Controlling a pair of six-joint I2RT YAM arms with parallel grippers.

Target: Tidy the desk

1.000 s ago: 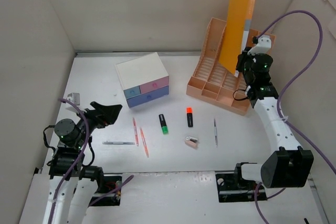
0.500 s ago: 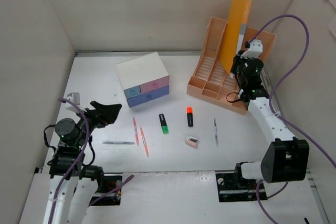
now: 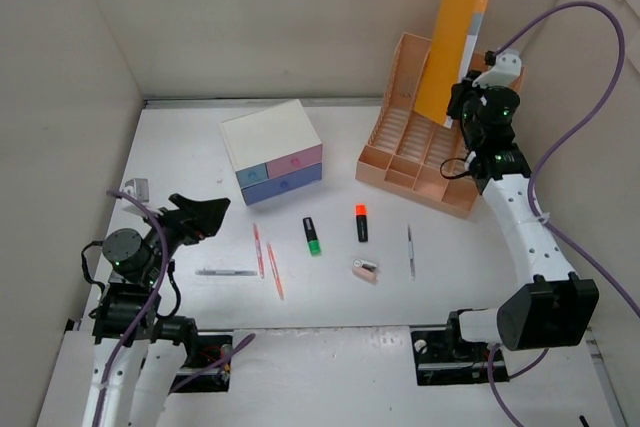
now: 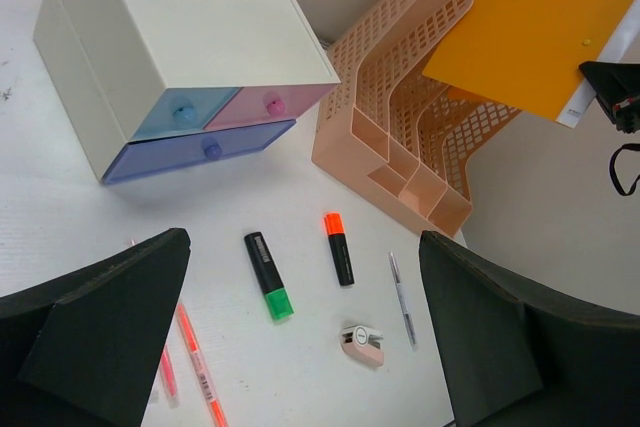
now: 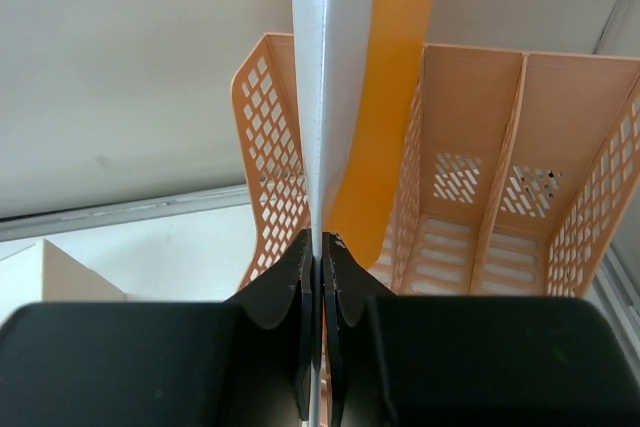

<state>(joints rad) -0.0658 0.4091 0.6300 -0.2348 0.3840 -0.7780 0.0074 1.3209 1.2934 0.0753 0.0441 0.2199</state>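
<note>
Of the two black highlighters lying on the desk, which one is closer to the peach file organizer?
The orange-capped highlighter, lying just in front of the organizer; the green-capped highlighter sits to its left, farther away.

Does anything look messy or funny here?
Yes. The orange folder leans crooked over the peach rack, pinched by the right claw. Pens, a green-tipped highlighter and an orange-tipped highlighter lie scattered loose on the desk.

Bare desk between drawer box and peach organizer permits passage; pens and highlighters obstruct the central area.
</note>
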